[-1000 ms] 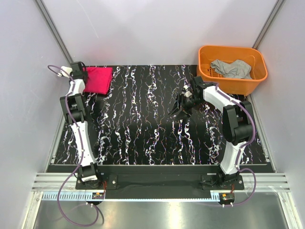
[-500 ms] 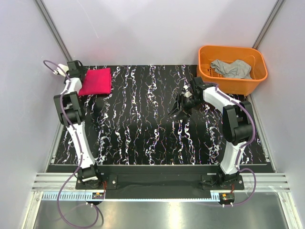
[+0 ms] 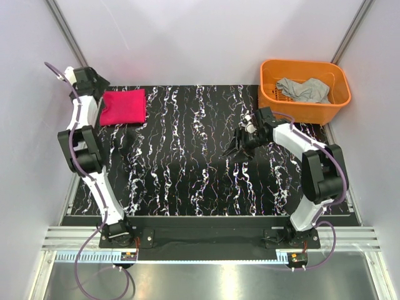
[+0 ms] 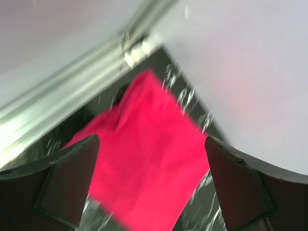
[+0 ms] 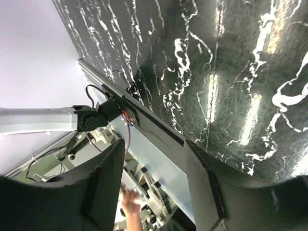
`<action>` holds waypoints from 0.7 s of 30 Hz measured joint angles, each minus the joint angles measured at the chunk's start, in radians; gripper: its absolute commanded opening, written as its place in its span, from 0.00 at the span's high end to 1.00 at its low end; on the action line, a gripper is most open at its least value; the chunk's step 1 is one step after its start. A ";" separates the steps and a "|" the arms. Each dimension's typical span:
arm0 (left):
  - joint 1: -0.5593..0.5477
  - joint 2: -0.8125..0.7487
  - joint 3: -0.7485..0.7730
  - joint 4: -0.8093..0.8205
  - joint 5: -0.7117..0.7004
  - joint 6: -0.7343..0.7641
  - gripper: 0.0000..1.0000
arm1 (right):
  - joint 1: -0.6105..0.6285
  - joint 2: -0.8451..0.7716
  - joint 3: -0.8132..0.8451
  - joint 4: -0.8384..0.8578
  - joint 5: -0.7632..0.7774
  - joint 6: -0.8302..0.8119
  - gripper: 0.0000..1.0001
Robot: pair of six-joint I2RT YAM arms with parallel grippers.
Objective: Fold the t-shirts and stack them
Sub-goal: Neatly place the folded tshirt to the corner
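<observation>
A folded red t-shirt [image 3: 123,106] lies flat at the back left corner of the black marbled table [image 3: 187,169]. My left gripper [image 3: 99,83] hovers just left of and above it, open. In the left wrist view the red t-shirt [image 4: 149,163] shows blurred below the wide-spread fingers [image 4: 67,183], with nothing between them. A crumpled grey t-shirt [image 3: 303,89] sits in the orange basket [image 3: 331,111] at the back right. My right gripper [image 3: 235,146] hangs over the middle right of the table, open and empty. Through the right gripper [image 5: 154,192] the table's near edge shows.
The metal frame post [image 3: 65,37] and white side wall stand close behind the left arm. The basket sits just behind the right arm's forearm. A rail [image 3: 206,237] with both arm bases runs along the near edge.
The left gripper opened, released the red t-shirt and drew back up and left toward the corner. The shirt now lies flat. The right gripper barely moved and opened a little.
</observation>
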 measured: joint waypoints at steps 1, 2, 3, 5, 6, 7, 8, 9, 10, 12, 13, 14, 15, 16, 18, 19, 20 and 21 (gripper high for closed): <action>-0.005 -0.035 -0.055 -0.003 0.016 0.010 0.04 | 0.000 -0.020 -0.013 0.009 0.000 0.003 0.39; -0.012 -0.075 -0.116 -0.015 0.035 0.021 0.04 | 0.000 -0.037 -0.024 0.017 0.000 0.008 0.39; -0.021 -0.114 -0.179 -0.023 0.058 0.028 0.04 | 0.000 -0.055 -0.038 0.032 0.000 0.013 0.38; -0.048 -0.206 -0.323 -0.026 0.102 0.040 0.03 | 0.000 -0.089 -0.068 0.063 0.001 0.027 0.38; -0.072 -0.263 -0.407 -0.026 0.120 0.049 0.02 | 0.000 -0.107 -0.089 0.082 0.003 0.035 0.37; -0.104 -0.322 -0.487 -0.035 0.134 0.058 0.02 | 0.000 -0.127 -0.113 0.100 0.004 0.045 0.36; -0.146 -0.381 -0.563 -0.042 0.146 0.067 0.01 | 0.000 -0.149 -0.145 0.124 0.005 0.056 0.36; -0.196 -0.440 -0.635 -0.037 0.158 0.074 0.01 | 0.000 -0.169 -0.173 0.141 0.005 0.065 0.36; -0.257 -0.504 -0.704 -0.042 0.174 0.080 0.01 | 0.000 -0.196 -0.208 0.154 0.005 0.077 0.35; -0.382 -0.615 -0.816 -0.029 0.219 0.093 0.08 | 0.000 -0.249 -0.273 0.179 0.005 0.097 0.35; -0.438 -0.666 -0.859 -0.030 0.245 0.106 0.12 | 0.000 -0.274 -0.299 0.188 0.005 0.106 0.35; -0.474 -0.707 -0.890 -0.033 0.270 0.121 0.16 | 0.000 -0.297 -0.320 0.190 0.004 0.116 0.35; -0.483 -0.735 -0.904 -0.037 0.291 0.140 0.35 | 0.000 -0.314 -0.332 0.194 0.003 0.123 0.35; -0.464 -0.750 -0.906 -0.040 0.315 0.159 0.47 | 0.000 -0.335 -0.343 0.197 0.004 0.132 0.35; -0.372 -0.745 -0.883 -0.032 0.349 0.188 0.79 | 0.000 -0.383 -0.354 0.204 0.003 0.153 0.34; -0.310 -0.730 -0.861 -0.025 0.362 0.198 0.89 | 0.000 -0.410 -0.355 0.207 0.004 0.162 0.35; -0.251 -0.706 -0.835 -0.014 0.372 0.208 0.94 | 0.000 -0.435 -0.356 0.212 0.003 0.167 0.35; -0.193 -0.675 -0.808 0.004 0.383 0.215 1.00 | 0.000 -0.462 -0.356 0.218 0.003 0.175 0.35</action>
